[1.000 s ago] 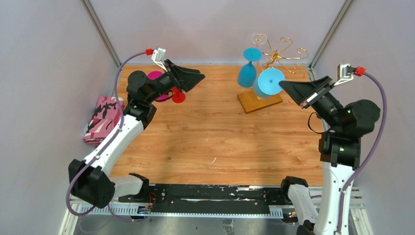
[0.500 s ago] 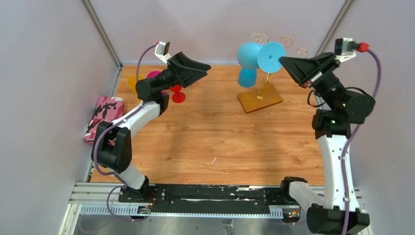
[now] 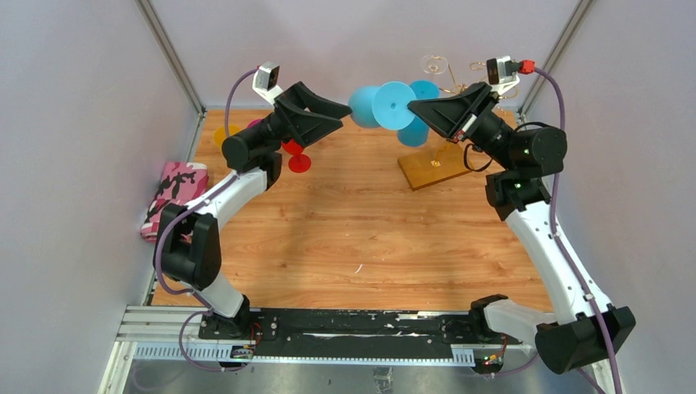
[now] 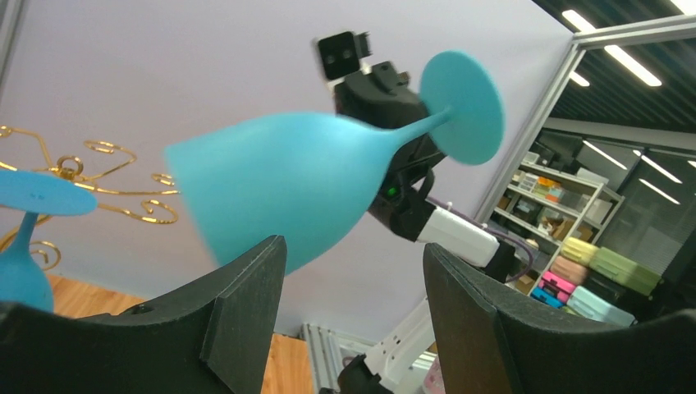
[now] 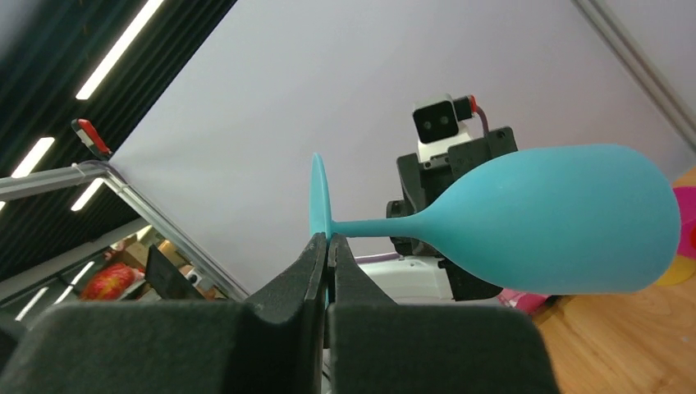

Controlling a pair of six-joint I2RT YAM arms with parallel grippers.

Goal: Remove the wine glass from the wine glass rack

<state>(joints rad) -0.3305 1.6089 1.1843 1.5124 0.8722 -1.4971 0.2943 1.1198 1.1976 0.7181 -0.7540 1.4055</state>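
My right gripper [image 3: 416, 107] is shut on the flat foot of a blue wine glass [image 3: 365, 107] and holds it sideways in the air, left of the wine glass rack [image 3: 450, 75]. The rack's gold wire arms stand over its wooden base [image 3: 435, 169]. In the right wrist view my right gripper [image 5: 328, 243] pinches the foot, with the glass [image 5: 558, 222] pointing away. My left gripper [image 3: 336, 116] is open, raised close to the bowl. In the left wrist view my left gripper [image 4: 353, 250] is empty, just below the glass [image 4: 287, 189]. A second blue glass [image 3: 416, 128] hangs on the rack.
A red glass [image 3: 297, 158], a pink one [image 3: 259, 125] and a yellow one [image 3: 224, 135] lie at the back left behind my left arm. A pink camouflage cloth [image 3: 174, 199] lies at the left edge. Metal frame posts [image 3: 168, 53] and grey walls close in the table.
My right arm has lifted the blue glass off the rack and swung it left across the back of the table. My left arm rose and now points at the glass.
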